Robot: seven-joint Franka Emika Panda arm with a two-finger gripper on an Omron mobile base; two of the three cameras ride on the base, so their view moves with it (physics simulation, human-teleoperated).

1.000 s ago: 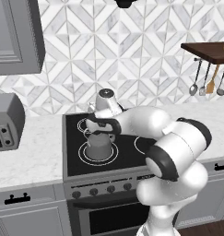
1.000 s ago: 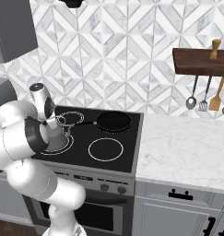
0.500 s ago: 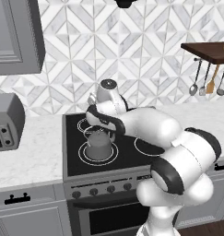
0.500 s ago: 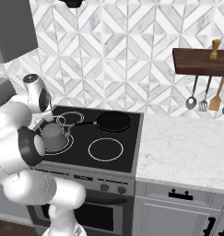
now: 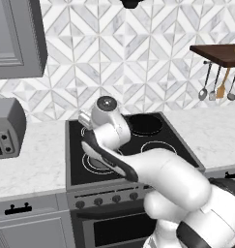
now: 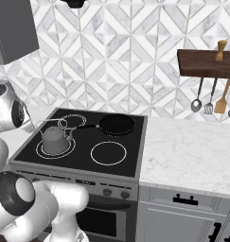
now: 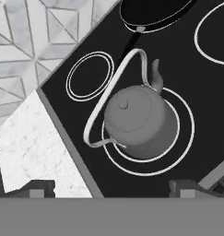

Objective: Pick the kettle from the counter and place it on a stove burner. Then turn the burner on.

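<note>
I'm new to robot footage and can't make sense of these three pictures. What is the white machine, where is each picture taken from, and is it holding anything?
The white machine is a robot arm on a base that can drive, in a simulated kitchen. Two pictures come from cameras on that base, looking forward over the arm from its left and its right. The third comes from a camera on the hand, looking down along the gripper, whose two dark tips stand wide apart at the bottom.

Below them is a black glass cooktop set in a white marble-look counter. A dark grey kettle sits on the largest double-ring burner, its wire handle standing upright. A black frying pan lies on a rear burner.

Nothing is held: the gripper is open, above the kettle.
</note>
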